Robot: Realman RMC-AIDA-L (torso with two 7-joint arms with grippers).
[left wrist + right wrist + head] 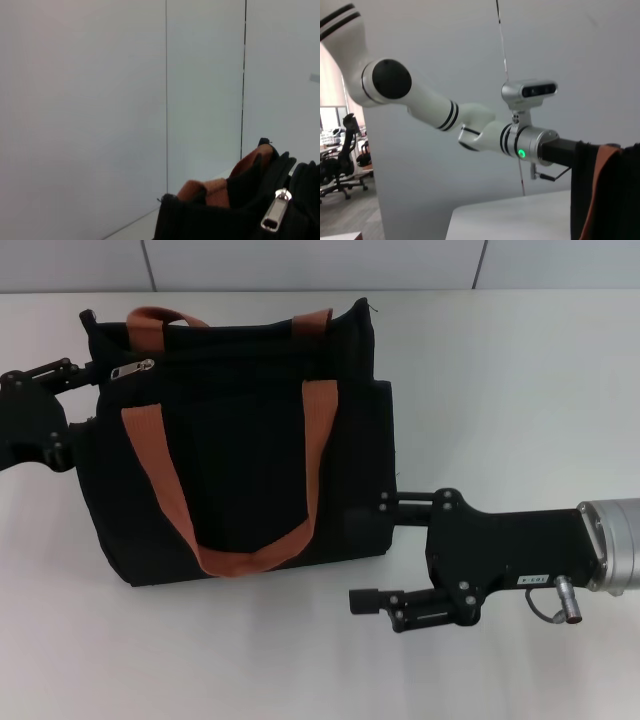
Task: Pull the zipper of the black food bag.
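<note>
White table (520, 390), pale panelled wall (100, 100), office chair (340, 165) beyond.

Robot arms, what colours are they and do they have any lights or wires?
The right gripper and left gripper are black metal with small screws. The right wrist is a silver cylinder with a small white label and a thin looped cable. The left arm is white with black rings, a green light and a silver camera.

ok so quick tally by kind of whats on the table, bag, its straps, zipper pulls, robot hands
black food bag: 1
brown-orange straps, front and back: 2
zipper pull, silver: 1
hands, left hand at the bag's zipper end, right hand at its other side: 2
total: 6
</note>
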